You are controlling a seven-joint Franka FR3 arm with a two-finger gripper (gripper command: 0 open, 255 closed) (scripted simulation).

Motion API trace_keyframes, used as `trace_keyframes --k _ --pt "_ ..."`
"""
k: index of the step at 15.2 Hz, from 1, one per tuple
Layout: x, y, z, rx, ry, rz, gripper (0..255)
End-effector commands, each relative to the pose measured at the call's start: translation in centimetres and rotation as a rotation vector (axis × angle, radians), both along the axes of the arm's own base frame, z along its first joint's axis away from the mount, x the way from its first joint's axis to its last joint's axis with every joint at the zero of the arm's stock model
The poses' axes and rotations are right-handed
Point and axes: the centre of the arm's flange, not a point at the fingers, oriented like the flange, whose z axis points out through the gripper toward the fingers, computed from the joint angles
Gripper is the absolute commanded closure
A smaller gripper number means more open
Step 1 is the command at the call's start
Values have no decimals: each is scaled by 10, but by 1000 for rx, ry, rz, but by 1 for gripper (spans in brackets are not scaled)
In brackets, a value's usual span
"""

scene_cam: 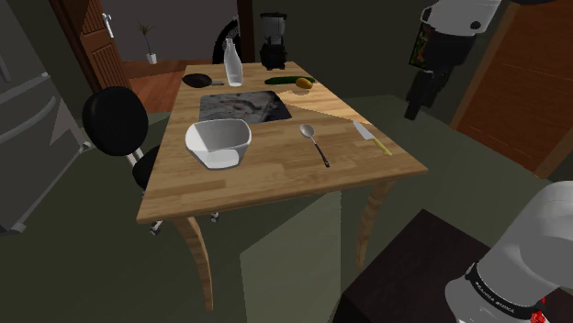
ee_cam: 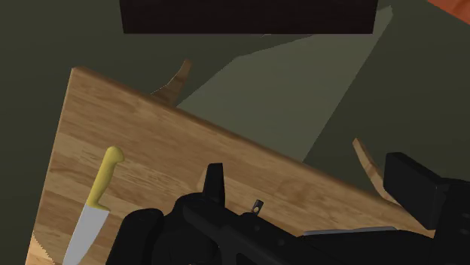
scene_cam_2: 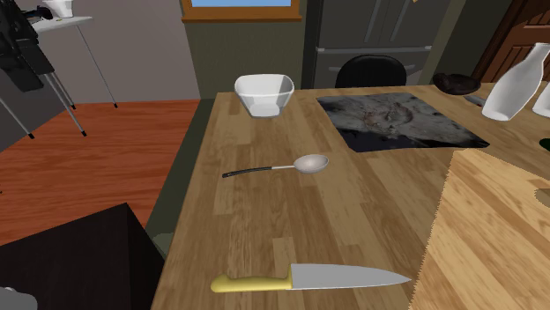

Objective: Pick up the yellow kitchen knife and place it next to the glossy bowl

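Shoulder view, left to right on the wooden table [scene_cam: 275, 179]: white bowl [scene_cam: 219, 142], spoon [scene_cam: 314, 144], then the knife [scene_cam: 372, 138] lying flat near the right edge, well apart from the bowl. Its long axis ran roughly along that edge, with the yellow handle toward the near corner and the blade tip pointing to the far end. The gripper [scene_cam: 415, 105] hung high, right of the knife, fingers apart and holding nothing.
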Motion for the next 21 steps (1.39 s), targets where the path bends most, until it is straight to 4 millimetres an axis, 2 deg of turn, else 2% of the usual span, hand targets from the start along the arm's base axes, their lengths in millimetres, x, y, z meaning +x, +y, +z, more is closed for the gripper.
trace_keyframes --k 1,21 --pt "0 0 0 0 0 0 0" --pt "125 -180 -144 55 -73 -222 0"
